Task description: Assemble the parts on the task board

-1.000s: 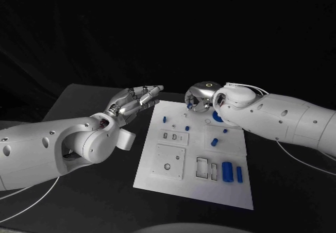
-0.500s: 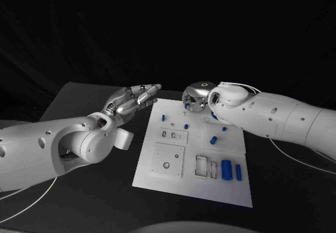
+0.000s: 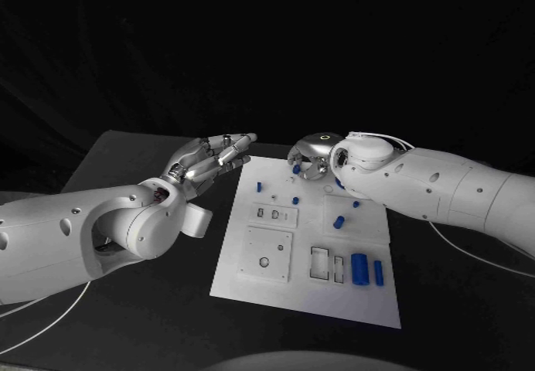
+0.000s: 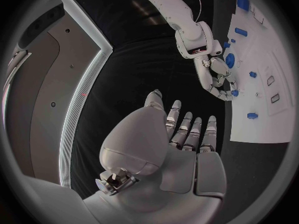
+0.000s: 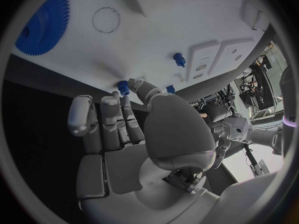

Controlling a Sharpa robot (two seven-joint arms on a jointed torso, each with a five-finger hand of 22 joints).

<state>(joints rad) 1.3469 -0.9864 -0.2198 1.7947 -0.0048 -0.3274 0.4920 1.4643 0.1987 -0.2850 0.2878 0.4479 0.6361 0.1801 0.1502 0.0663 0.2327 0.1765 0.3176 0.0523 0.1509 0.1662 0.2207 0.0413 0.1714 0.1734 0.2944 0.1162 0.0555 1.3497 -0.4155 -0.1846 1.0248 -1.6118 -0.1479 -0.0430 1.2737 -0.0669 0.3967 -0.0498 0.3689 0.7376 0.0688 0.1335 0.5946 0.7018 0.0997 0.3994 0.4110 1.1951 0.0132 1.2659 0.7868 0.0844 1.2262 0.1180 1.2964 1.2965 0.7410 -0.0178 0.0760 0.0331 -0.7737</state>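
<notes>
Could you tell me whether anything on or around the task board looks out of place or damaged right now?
Nothing stands out. The task board lies flat on the table, and the blue parts, such as the two cylinders near its right edge, rest on it. The left hand hovers open beside the board; the right hand is at its far edge.

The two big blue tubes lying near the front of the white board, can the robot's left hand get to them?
Probably yes. The left hand is open and holds nothing, and hovers beside the task board. Nothing lies between it and the two blue cylinders; the right hand is busy at the far edge.
</notes>
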